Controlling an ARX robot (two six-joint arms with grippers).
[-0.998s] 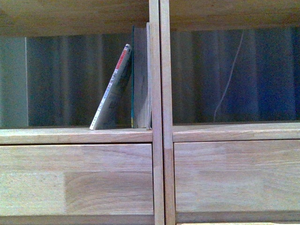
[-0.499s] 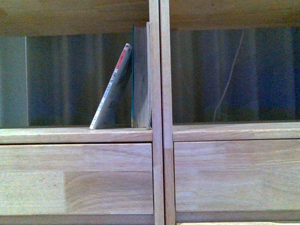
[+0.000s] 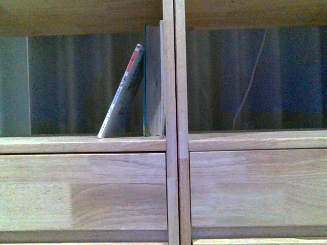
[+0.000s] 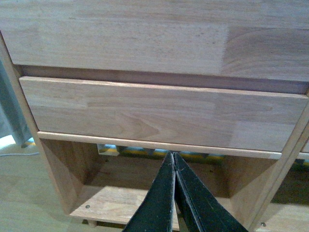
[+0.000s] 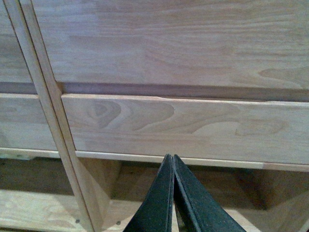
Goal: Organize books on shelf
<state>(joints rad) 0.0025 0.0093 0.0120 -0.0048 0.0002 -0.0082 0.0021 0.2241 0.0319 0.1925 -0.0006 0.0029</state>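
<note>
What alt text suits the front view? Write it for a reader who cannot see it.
Books stand in the left compartment of a light-wood shelf: a small softcover leans against a taller teal-edged book upright by the centre divider. The right compartment holds no books; drawer fronts run below.

In the shelf [image 3: 82,144], the small book [image 3: 122,94] leans against the upright taller book [image 3: 152,81].

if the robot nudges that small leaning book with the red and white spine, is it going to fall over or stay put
The small book probably tips easily: it stands tilted, with its top resting against the taller book and only its bottom edge on the shelf. A push on its foot away from the taller book would likely slide it flat. It looks thin, so it may flex when gripped.
</note>
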